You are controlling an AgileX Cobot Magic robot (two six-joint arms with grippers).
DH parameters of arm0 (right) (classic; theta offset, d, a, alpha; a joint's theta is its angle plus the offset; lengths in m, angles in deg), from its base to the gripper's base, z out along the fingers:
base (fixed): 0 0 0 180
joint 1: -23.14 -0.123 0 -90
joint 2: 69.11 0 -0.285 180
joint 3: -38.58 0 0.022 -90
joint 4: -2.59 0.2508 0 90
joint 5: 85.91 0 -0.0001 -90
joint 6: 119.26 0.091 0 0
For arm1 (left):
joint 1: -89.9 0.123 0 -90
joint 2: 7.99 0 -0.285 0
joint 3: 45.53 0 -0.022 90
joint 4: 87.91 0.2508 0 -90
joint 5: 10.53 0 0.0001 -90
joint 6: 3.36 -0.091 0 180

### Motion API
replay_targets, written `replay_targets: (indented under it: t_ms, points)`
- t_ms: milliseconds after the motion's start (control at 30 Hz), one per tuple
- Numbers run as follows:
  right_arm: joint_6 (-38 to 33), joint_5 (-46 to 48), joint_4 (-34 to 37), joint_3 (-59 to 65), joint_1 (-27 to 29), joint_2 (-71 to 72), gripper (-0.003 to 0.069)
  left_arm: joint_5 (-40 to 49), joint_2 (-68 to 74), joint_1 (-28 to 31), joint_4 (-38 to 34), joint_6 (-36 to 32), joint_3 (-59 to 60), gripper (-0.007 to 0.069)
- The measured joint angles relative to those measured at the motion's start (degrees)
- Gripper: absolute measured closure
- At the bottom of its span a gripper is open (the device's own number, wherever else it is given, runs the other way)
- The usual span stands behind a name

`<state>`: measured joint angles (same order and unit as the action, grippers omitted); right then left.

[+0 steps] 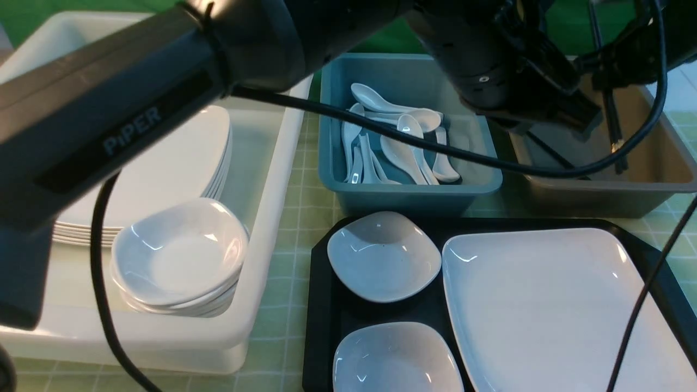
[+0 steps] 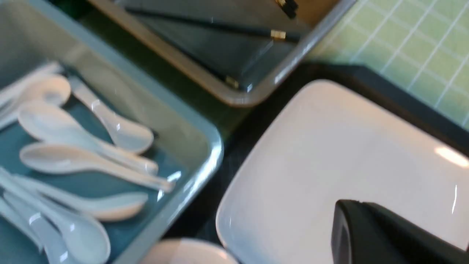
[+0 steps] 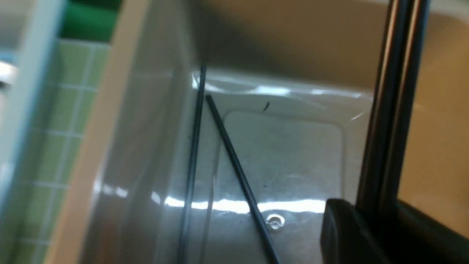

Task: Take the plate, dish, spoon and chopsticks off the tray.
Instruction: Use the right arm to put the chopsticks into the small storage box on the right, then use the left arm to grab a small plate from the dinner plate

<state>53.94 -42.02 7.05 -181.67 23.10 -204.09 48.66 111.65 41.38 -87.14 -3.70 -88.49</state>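
Holding a pair of long, thin black chopsticks (image 3: 392, 110) pinched upright in my right claw (image 3: 375, 218), I hang over the brown rectangular plastic bin (image 1: 653, 179) at the far right, with the lower ends pointing down into it, well apart from the tray. Two more black sticks (image 3: 238, 172) lie on that bin's pale floor, close together at one end and spread at the other. My left claw (image 1: 577, 117) reaches across from the left, high above the gap between the two far bins. Only one of its black fingers (image 2: 362, 227) shows in the wrist view, over the plate's middle, but the claw is shut. The large glossy white rounded-square plate (image 1: 555, 305) sits on the right part of the large black rectangular plastic tray (image 1: 318, 305), near and to the right. Two small white bowl-like dishes, one far (image 1: 384, 256) and one near (image 1: 397, 359), fill the tray's left part just beside the plate. Just beyond the tray, the teal plastic bin (image 1: 408, 190) holds a heap of glossy white soup spoons (image 1: 403, 141). On the left, a white plastic tub (image 1: 272, 218) carries a stack of large plates (image 1: 163, 169) and a stack of small dishes (image 1: 179, 256), all on a green checked tablecloth (image 1: 288, 261).
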Motion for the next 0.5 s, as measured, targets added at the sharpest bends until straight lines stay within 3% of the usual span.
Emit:
replay_targets:
  t_ms: [200, 267, 300, 367, 400, 467, 500]
  points:
    - [-0.14, 3.89, 0.0, -0.79, 0.0, -1.16, 0.0263, 5.42, 0.0, 0.0, 0.02, 0.34, 0.0, 0.0644]
    - [-0.74, 9.8, -0.17, -2.6, 0.0, 0.57, 0.0232, 7.93, 0.0, 0.0, 0.02, 0.34, 0.0, 0.0644]
    - [-1.48, 12.66, -0.22, -3.43, 0.0, 1.59, 0.0246, 8.96, 0.0, 0.0, 0.02, 0.34, 0.0, 0.0644]
    - [-3.08, 19.48, 0.07, -5.1, 0.0, 4.71, 0.0361, 10.1, -0.22, 0.0, -0.14, 0.34, 0.0, 0.0644]
    - [-3.52, 21.76, 0.85, -5.19, 0.0, 7.14, 0.0476, 10.37, -0.53, 0.0, -0.44, 0.34, 0.0, 0.0644]
    - [-4.32, 23.83, 3.29, -3.49, 0.03, 13.66, 0.0594, 10.37, -1.54, 0.0, -1.82, 0.34, 0.05, 0.0644]
    - [-4.66, 24.06, 4.35, -2.07, 0.03, 16.44, 0.0617, 10.37, -1.88, 0.0, -2.36, 0.34, 0.18, 0.0644]
